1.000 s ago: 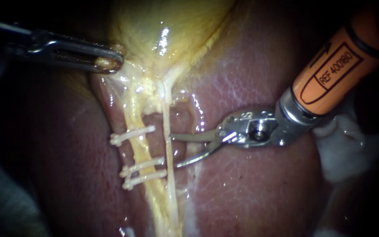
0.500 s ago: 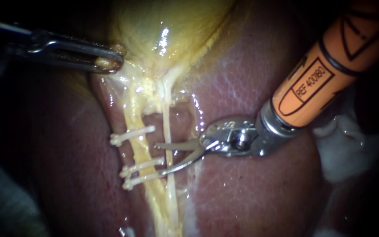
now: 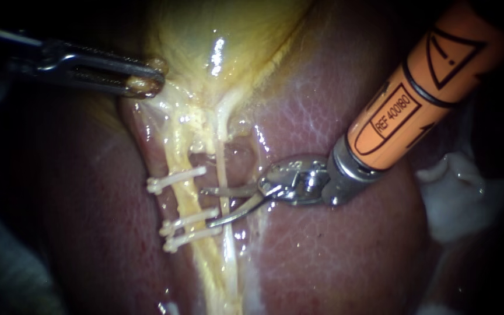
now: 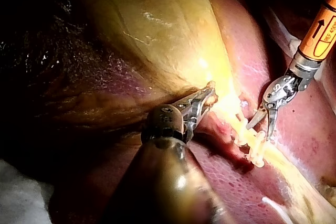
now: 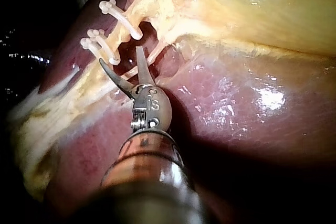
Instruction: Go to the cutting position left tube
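My right instrument (image 3: 205, 207) has its hand spread around the thin tube (image 3: 221, 169), beside the clips (image 3: 176, 178); my left instrument (image 3: 144, 83) pinches gallbladder (image 3: 223, 35) tissue.

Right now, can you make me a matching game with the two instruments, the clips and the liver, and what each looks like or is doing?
Things:
1. left instrument
2. right instrument
3. clips
4. liver

Descriptions:
A. reddish-brown
B. white, lying across a tube
C. jaws open
D. jaws shut on the gallbladder

Pairs: 1-D, 2-C, 3-B, 4-A.
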`<state>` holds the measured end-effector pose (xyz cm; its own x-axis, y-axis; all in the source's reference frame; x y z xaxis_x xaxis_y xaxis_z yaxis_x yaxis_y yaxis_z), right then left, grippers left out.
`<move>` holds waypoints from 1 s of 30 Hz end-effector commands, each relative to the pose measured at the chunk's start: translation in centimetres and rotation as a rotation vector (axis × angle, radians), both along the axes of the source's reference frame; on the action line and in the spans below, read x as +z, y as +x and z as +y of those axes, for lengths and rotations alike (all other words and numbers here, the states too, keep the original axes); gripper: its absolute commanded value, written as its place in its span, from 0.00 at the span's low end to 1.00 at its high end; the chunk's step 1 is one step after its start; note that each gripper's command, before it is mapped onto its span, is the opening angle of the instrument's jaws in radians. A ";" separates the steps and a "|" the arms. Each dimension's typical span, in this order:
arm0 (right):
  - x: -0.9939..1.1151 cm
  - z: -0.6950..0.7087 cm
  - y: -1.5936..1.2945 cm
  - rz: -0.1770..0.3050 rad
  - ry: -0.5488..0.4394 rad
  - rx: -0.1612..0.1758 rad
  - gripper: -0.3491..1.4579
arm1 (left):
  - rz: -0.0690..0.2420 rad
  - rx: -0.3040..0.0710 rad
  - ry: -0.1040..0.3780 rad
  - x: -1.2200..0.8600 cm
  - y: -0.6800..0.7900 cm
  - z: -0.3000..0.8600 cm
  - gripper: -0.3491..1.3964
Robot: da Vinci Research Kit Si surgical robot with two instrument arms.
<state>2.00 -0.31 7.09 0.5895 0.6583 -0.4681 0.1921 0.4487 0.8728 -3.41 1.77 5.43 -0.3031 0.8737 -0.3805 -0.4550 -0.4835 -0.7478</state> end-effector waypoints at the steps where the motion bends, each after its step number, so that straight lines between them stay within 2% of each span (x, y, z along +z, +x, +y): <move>1: -0.01 0.00 0.02 0.007 0.004 0.001 0.99 | 0.000 0.000 0.000 0.00 0.00 0.00 0.00; 12: -0.04 -0.02 0.19 0.054 0.047 -0.004 0.99 | 0.000 -0.001 0.000 0.01 -0.01 0.00 0.00; 21: -0.12 -0.05 0.43 0.104 0.086 0.019 0.99 | 0.001 -0.001 -0.001 0.01 -0.02 -0.01 0.00; 30: -0.15 -0.06 0.66 0.145 0.116 0.062 0.99 | 0.001 -0.002 -0.001 0.02 -0.03 -0.01 0.00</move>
<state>2.67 -0.37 6.94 0.4741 0.7485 -0.4636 0.2955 0.3608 0.8846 -3.44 1.76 5.45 -0.3022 0.8738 -0.3809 -0.4567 -0.4835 -0.7468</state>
